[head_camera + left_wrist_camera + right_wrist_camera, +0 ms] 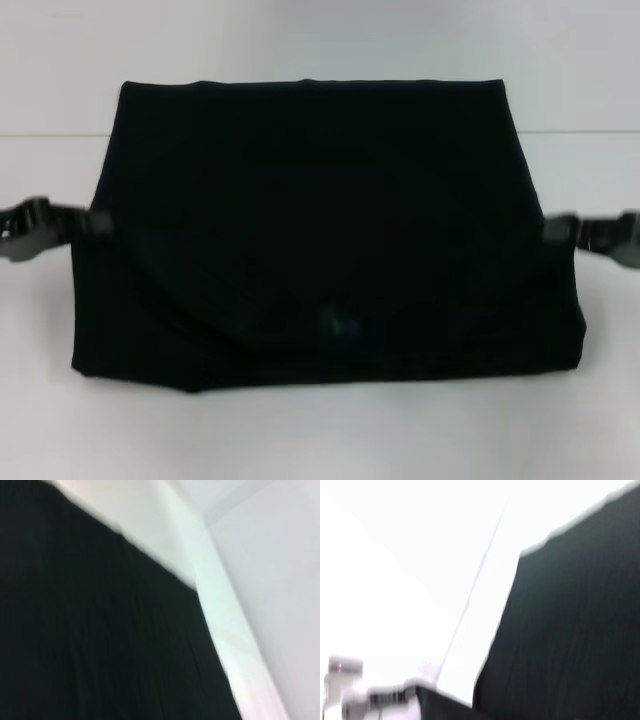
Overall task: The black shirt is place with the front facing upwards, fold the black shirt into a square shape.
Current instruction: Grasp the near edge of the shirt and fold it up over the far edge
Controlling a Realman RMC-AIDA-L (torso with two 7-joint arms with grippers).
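Observation:
The black shirt (pixel 320 230) is still being folded, its sides held up off the white table (pixel 320 430) by both my grippers, with a small blue neck label (pixel 340 297) showing near its front edge. My left gripper (pixel 85 222) is at the shirt's left edge, about halfway along it. At the matching spot on the right edge is my right gripper (pixel 555 232). Black cloth fills much of the left wrist view as the shirt (pixel 90 630) and much of the right wrist view as the shirt (pixel 570 630). Only the right wrist view shows fingers.
The white table extends bare in front of the shirt and on both sides. A pale wall (pixel 320 40) rises behind it. A small white device (pixel 345 667) shows at one edge of the right wrist view.

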